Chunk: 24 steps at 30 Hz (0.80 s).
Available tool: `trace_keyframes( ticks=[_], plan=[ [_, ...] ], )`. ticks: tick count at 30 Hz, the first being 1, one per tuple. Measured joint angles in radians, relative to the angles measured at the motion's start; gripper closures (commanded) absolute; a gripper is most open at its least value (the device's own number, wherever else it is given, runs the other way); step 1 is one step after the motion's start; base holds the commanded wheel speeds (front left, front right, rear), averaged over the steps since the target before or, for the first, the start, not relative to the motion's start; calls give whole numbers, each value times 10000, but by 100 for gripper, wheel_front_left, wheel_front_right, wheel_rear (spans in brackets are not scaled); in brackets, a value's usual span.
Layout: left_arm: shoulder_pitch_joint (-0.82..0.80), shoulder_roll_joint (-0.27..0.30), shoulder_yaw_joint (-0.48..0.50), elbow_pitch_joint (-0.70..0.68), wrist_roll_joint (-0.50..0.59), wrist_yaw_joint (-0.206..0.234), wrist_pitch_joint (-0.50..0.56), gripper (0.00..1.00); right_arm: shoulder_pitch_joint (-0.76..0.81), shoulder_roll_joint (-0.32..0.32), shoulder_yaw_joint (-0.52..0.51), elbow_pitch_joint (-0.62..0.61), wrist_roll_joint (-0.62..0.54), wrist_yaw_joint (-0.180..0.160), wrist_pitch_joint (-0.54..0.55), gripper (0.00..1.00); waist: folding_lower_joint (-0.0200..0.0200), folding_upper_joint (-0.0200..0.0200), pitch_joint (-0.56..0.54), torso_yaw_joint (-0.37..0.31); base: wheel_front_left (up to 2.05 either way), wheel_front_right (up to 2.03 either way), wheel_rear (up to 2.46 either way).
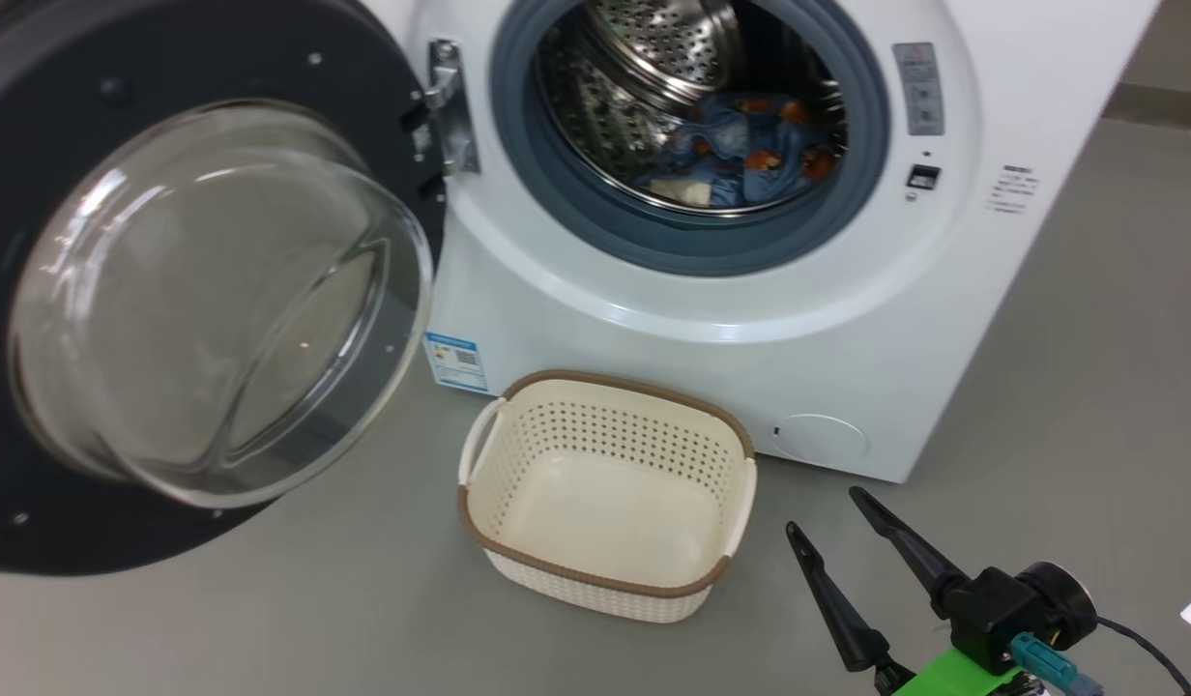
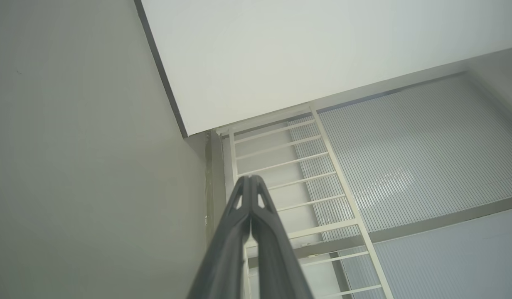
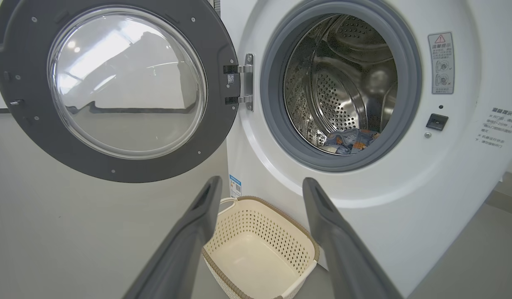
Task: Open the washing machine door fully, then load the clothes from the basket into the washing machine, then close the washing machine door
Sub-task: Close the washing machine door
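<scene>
The washing machine (image 1: 711, 319) (image 3: 426, 178) stands with its door (image 1: 199, 290) (image 3: 119, 87) swung wide to the left on its hinge. The clothes (image 1: 740, 155) (image 3: 349, 140), blue with orange prints and a cream patch, lie in the steel drum. On the floor in front sits the basket (image 1: 605, 493) (image 3: 260, 249), with nothing in it. My right gripper (image 1: 827, 512) (image 3: 260, 185) hovers open to the right of the basket, fingers pointing at the machine, nothing between them. My left gripper (image 2: 251, 179) is shut on nothing and points at a white ladder-like frame (image 2: 289, 166).
Grey floor (image 1: 1089, 387) spreads to the right of the machine and in front of the basket. A white wall panel (image 2: 301, 54) and ribbed translucent panels (image 2: 418, 153) fill the left wrist view. A blue label (image 1: 457, 361) marks the machine's lower left corner.
</scene>
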State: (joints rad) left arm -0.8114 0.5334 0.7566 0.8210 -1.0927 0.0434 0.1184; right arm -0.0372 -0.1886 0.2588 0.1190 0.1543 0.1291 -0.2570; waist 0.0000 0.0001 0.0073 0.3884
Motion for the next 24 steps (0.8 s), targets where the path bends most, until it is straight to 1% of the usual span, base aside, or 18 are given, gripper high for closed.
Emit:
trace_keyframes(
  ticks=[4, 9, 11, 16, 24],
  plan=[
    [-60, 190, -15, 414, -31, -59, 247, 100, 25, -261, 0, 15, 40, 0, 0, 0, 0, 0, 122, -425, 0, 0, 0],
    [-61, 205, -209, 788, -79, -364, 880, 100, 128, -535, -6, 15, 102, 0, 0, 0, 1, 0, 266, -871, 0, 0, 0],
    [-69, 205, -196, 905, -190, -408, 1112, 100, 180, -639, -31, 15, 176, 0, 0, 0, 0, 0, 343, -1002, 0, 0, 0],
    [-78, 180, -228, 1143, -405, -581, 1503, 100, 184, -692, -109, -29, 268, 0, 0, 0, 0, 0, 584, -1163, 0, 0, 0],
    [-76, 161, -253, 1369, -571, -660, 2006, 100, 188, -725, -107, -82, 322, 0, 0, 0, 0, 0, 787, -1242, 0, 0, 0]
  ],
)
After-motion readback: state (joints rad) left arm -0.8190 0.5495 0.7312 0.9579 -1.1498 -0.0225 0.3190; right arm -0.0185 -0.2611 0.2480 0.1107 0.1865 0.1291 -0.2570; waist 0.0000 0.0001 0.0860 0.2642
